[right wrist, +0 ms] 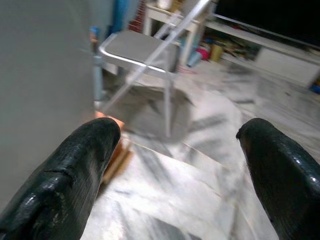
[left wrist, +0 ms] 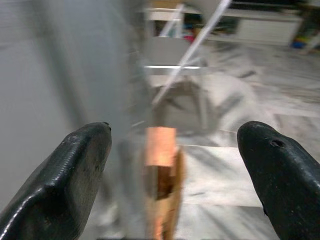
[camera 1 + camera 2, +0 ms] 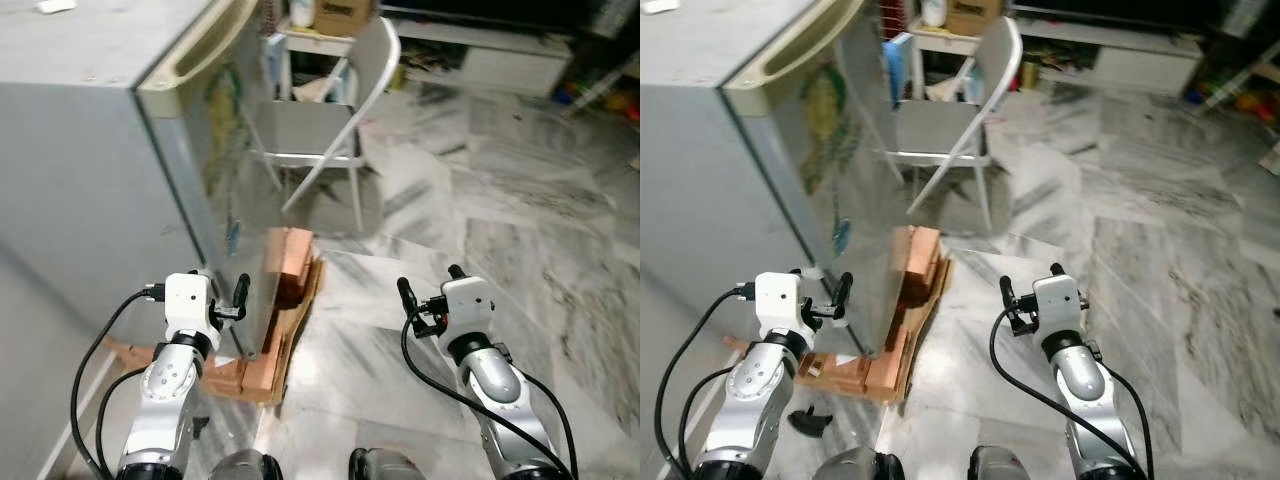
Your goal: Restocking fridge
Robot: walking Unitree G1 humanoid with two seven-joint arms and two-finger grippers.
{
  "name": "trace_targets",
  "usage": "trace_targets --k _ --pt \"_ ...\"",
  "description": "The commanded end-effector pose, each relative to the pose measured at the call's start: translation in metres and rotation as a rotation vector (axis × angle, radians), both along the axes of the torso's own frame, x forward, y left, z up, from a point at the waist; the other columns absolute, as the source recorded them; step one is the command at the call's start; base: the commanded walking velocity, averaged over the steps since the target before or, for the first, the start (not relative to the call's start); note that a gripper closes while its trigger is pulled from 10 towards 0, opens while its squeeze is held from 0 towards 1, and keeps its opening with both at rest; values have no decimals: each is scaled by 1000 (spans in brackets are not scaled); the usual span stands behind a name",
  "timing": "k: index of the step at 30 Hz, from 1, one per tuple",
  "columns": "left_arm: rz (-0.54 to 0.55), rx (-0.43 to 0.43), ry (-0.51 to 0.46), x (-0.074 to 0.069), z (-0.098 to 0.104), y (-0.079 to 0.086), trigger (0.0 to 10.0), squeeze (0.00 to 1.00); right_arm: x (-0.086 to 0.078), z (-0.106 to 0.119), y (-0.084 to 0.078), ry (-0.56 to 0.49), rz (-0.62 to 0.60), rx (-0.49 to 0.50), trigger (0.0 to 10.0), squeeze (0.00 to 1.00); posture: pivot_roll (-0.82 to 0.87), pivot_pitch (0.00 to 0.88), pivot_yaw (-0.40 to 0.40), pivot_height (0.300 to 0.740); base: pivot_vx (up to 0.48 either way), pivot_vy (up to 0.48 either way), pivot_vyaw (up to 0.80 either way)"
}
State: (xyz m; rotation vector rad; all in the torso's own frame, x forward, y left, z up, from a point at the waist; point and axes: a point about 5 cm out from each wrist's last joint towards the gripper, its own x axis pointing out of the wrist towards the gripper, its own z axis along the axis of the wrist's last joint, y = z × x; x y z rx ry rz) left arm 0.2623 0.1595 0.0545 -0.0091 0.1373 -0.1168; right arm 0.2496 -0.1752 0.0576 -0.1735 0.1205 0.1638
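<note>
We stand at the corner of the fridge (image 3: 90, 180), its door shut and its front face running away from us toward twelve o'clock. Our left claw (image 3: 228, 300) is raised at about ten o'clock, just beside the door's lower corner, its fingers spread wide and holding nothing. Our right claw (image 3: 430, 295) hangs at two o'clock over the bare marble floor (image 3: 520, 240), equally open and empty.

No food or bottles to stock can be made out, so we judge the step in hand to be getting the door open. To do that well, we should look for the grip: the pale recessed handle (image 3: 190, 60) runs along the door's top edge, well above where the left claw now sits. We would raise that claw to the recess, hook the fingers inside, and pull along the door's swing.

Reddish bricks lie under the fridge base at eleven o'clock, and a folding chair (image 3: 330, 120) stands further off at twelve. Both may block the door's arc, so we should open slowly and watch them.
</note>
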Motion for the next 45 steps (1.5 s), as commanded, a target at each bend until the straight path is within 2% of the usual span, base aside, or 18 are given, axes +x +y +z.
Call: trace_targets --k 1,3,8,16,20,22,24,28,31,33,36,40,41,43,45 --pt "8 -5 -15 7 4 1 10000 0 0 1 -1 4 -1 -4 10000 0 2 54 -24 740 0 0 -800" --pt "9 -3 -18 8 4 1 10000 0 0 1 -1 4 -1 -4 10000 0 1 54 -24 740 0 0 -800" --pt "76 39 -53 25 12 17 10000 0 -2 3 -2 -1 6 -1 10000 0 -14 56 -22 740 0 0 -385" --pt "67 40 -51 25 11 17 10000 0 -5 1 -4 16 7 -3 10000 0 -17 60 -20 740 0 0 0" --pt "77 49 -41 20 6 18 10000 0 -10 -2 3 64 81 50 10000 0 -16 61 -22 740 0 0 0" --pt "124 70 -49 16 6 25 10000 0 -24 -6 19 139 266 112 10000 0 -17 63 -22 740 0 0 0" --pt "140 91 -42 14 5 28 10000 0 -28 -8 21 156 312 105 10000 0 -15 65 -23 740 0 0 0" --pt "160 126 -23 13 2 33 10000 0 -28 -9 20 172 323 111 10000 0 -16 66 -23 740 0 0 0" --pt "229 187 -22 21 6 51 10000 0 -28 -10 21 183 336 109 10000 0 -19 64 -23 740 0 0 0" --pt "253 172 -7 24 7 57 10000 0 -28 -11 21 190 339 109 10000 0 -19 63 -23 740 0 0 0" --pt "228 150 -13 26 10 57 10000 0 -30 -12 20 202 349 111 10000 0 -19 63 -21 740 0 0 0" --pt "155 128 27 19 3 45 10000 0 -31 -12 19 210 352 109 10000 0 -19 63 -17 740 0 0 0" --pt "137 126 41 17 0 43 10000 0 -31 -12 19 211 354 110 10000 0 -19 62 -16 740 0 0 0" --pt "89 124 93 4 -13 32 10000 0 -31 -13 21 219 378 110 10000 0 -17 62 -16 740 0 0 0" --pt "112 129 88 2 -14 34 10000 0 -32 -12 22 220 392 113 10000 0 -17 63 -17 740 0 0 0"
